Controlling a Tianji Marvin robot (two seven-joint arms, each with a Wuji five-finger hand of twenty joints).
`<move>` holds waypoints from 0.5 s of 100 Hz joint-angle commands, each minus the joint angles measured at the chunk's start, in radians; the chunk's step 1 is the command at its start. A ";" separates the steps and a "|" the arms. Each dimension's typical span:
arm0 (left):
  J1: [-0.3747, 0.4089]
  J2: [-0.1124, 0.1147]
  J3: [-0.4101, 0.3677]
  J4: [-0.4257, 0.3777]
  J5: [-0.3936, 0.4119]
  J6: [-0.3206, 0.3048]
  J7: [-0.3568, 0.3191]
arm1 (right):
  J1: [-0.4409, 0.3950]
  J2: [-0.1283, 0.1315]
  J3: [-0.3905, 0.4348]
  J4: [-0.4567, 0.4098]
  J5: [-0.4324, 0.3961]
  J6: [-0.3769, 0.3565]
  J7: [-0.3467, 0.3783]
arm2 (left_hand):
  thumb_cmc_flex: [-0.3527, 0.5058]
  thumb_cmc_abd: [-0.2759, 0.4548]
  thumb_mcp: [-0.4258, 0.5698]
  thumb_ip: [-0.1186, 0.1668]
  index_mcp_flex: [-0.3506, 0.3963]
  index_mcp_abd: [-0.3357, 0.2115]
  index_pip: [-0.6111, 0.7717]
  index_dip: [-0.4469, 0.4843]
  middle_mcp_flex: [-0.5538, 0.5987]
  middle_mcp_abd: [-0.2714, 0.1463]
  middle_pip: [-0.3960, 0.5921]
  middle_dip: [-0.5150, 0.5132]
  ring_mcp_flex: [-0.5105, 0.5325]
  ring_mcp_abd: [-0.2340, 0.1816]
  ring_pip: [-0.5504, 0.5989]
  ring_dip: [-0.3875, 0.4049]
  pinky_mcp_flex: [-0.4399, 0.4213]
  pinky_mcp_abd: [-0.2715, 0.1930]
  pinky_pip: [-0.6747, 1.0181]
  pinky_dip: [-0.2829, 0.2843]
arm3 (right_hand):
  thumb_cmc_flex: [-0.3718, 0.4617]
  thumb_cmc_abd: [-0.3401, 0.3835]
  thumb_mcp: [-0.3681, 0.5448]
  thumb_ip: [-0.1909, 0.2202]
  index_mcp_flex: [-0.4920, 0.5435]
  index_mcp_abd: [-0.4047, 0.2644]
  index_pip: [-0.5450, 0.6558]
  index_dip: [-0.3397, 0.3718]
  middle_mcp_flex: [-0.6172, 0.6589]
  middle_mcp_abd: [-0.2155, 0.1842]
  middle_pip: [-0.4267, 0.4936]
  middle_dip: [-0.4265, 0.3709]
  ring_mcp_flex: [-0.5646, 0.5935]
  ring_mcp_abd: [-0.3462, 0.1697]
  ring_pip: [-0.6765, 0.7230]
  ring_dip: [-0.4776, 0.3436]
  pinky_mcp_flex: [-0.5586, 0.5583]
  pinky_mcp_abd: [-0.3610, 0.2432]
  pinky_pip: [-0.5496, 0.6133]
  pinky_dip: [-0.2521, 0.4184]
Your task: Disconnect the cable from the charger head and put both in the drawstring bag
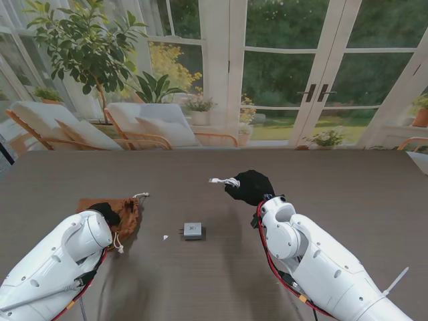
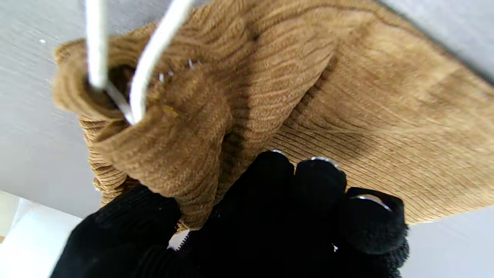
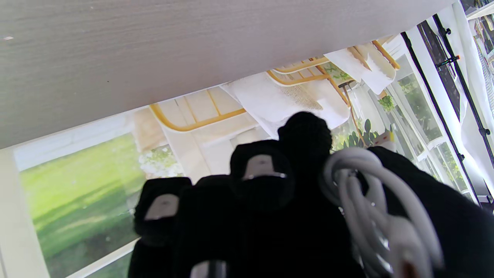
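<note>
Presently: black-gloved right hand (image 1: 250,186) clasps coiled white cable (image 3: 370,208); black-gloved left hand (image 1: 105,212) pinches tan corduroy drawstring bag (image 2: 347,96); small grey square charger head (image 1: 194,231) lies between them on the table.

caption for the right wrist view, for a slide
Right hand in its black glove grips the coiled white cable above the table.

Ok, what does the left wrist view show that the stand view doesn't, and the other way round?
Only the left wrist view shows how the left hand grips: black-gloved fingers pinch a fold of the brown corduroy drawstring bag near its white cords. Only the stand view shows the small grey charger head lying alone on the dark wooden table and the right hand holding the coiled white cable above it. Both show the bag in the left hand.
</note>
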 commanded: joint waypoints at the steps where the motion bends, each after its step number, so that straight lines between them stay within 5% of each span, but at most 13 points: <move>1: 0.023 -0.005 -0.007 -0.011 0.022 -0.018 -0.016 | -0.005 -0.004 -0.001 -0.002 -0.001 -0.005 0.012 | 0.008 0.026 0.016 0.030 0.012 0.019 0.075 0.044 0.060 -0.046 0.073 0.044 0.057 -0.041 0.121 0.022 0.055 -0.028 0.113 -0.025 | 0.032 0.035 -0.007 0.023 0.025 0.065 0.062 -0.002 0.036 0.082 0.112 0.015 -0.009 -0.078 0.052 0.002 0.569 -0.123 0.220 0.004; 21: 0.082 -0.011 -0.065 -0.041 0.052 -0.098 0.022 | -0.006 -0.004 -0.001 -0.002 -0.001 -0.006 0.009 | -0.068 0.006 0.114 0.090 0.093 0.034 0.114 0.162 0.115 -0.068 0.198 0.151 0.141 -0.122 0.314 0.041 0.172 -0.101 0.253 -0.089 | 0.033 0.035 -0.007 0.023 0.025 0.065 0.062 -0.002 0.036 0.082 0.112 0.015 -0.009 -0.078 0.052 0.002 0.569 -0.123 0.220 0.004; 50: 0.170 -0.026 -0.162 -0.109 0.077 -0.199 0.110 | -0.007 -0.004 0.001 -0.008 -0.002 -0.004 0.009 | -0.120 -0.085 0.247 0.107 0.173 0.036 0.089 0.159 0.169 -0.056 0.181 0.164 0.165 -0.091 0.321 0.039 0.187 -0.088 0.270 -0.121 | 0.034 0.035 -0.007 0.023 0.025 0.065 0.062 -0.002 0.036 0.084 0.110 0.015 -0.009 -0.078 0.052 0.001 0.569 -0.123 0.220 0.004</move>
